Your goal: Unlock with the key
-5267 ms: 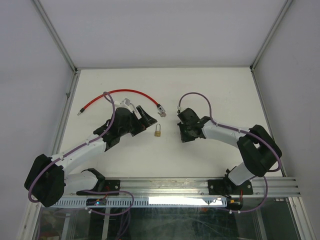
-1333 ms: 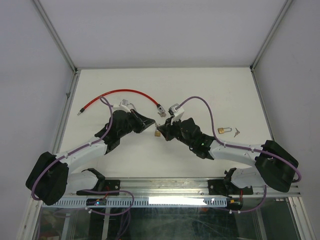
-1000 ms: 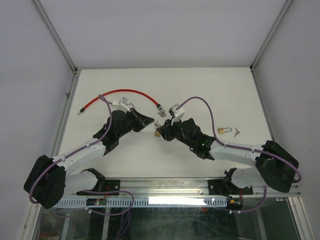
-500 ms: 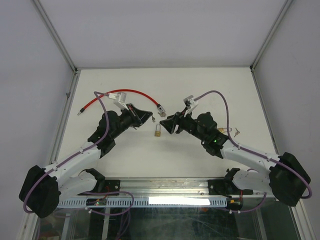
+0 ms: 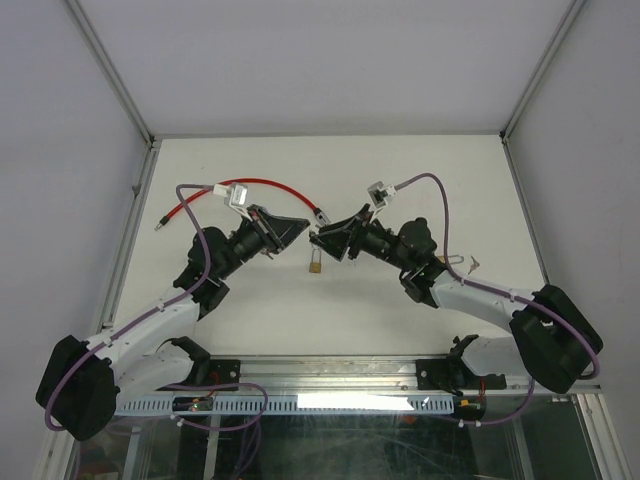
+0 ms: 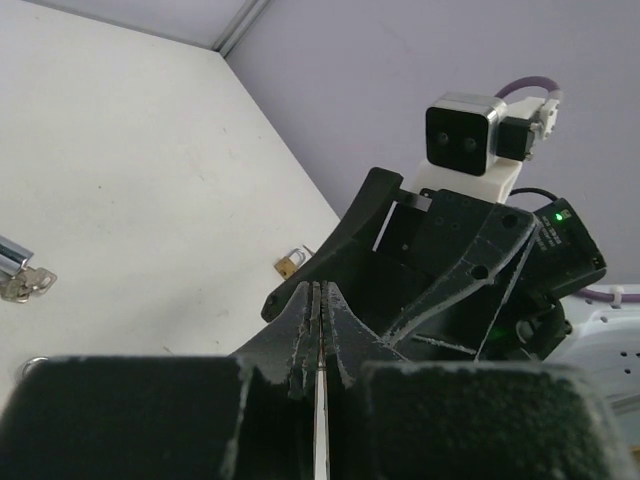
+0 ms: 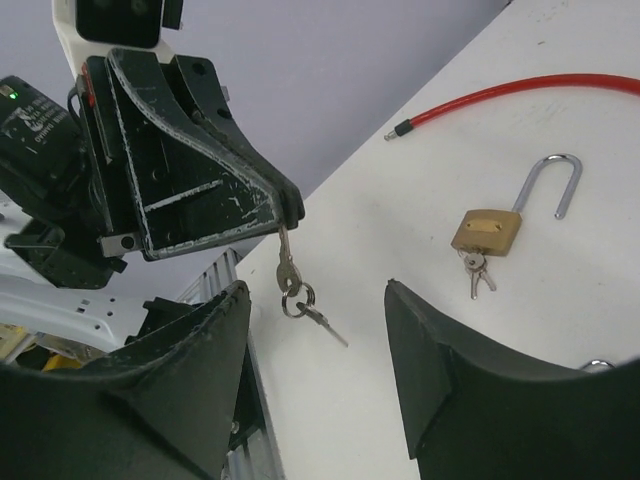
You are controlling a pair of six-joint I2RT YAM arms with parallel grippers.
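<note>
Left claw (image 5: 295,230) is clamped shut on a key; its fingers (image 6: 300,335) pinch the blade edge-on in its own wrist view. Right claw (image 5: 320,240) faces it tip to tip, close but apart, with the jaws standing at a middling gap and nothing between them. In the right wrist view we see its two fingers (image 7: 200,385) spread either side of the hanging key, not touching it. Both claws sit above the middle of the desk (image 5: 330,310).

We see a red cable (image 5: 250,185) arcing across the far left of the desk, one end near the left edge, the other just behind the claws.

Brass padlock (image 5: 316,264) lies flat on the desk, just in front of the two claw tips and below them. Its shackle (image 7: 555,185) points away from the right claw; we can't tell if it's latched. A small bunch of keys (image 7: 475,275) sits at the lower edge of another padlock, further left.

Key (image 7: 285,268) hangs blade-up from the left claw's tip, with a ring (image 7: 298,298) and a second key (image 7: 330,327) dangling under it, clear of the desk.
</note>
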